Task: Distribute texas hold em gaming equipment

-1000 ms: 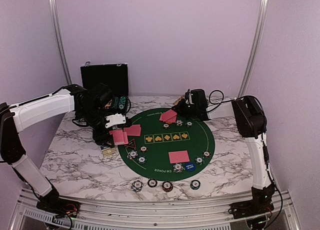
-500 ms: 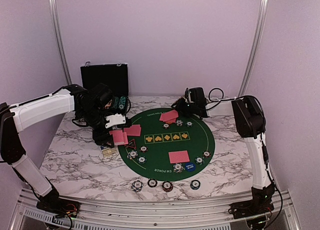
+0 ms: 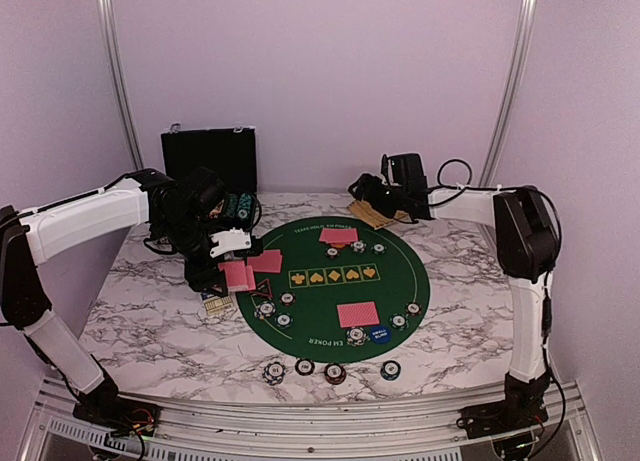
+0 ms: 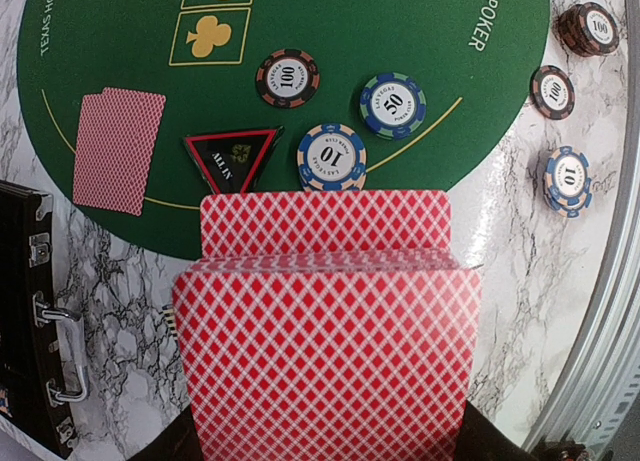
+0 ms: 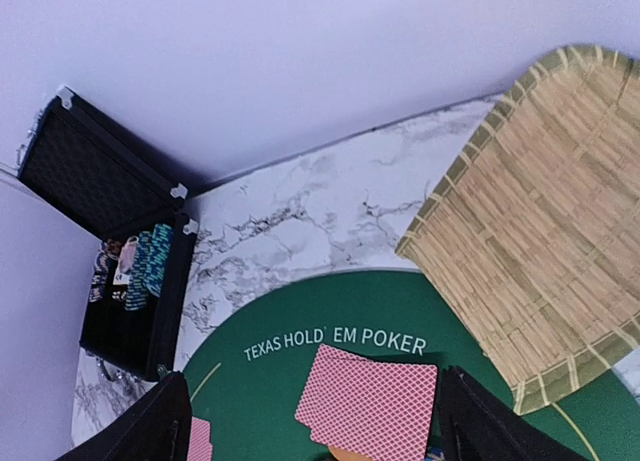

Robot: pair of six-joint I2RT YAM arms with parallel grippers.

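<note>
Cards [image 4: 325, 351] clamped in left fingers [image 4: 170, 449]; right fingers [image 5: 150, 431] apart, outstretched beside basket [image 5: 540, 241].

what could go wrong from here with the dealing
1. The deck in the left hand looks stepped and loose; cards could slip onto the All In marker and the 10 chip beneath.
2. The open right hand hangs by the basket; reaching down might catch its rim or nudge the far cards.

Cards [image 3: 358, 314] on mat [image 3: 318, 306], basket [image 5: 540, 231] behind
</note>
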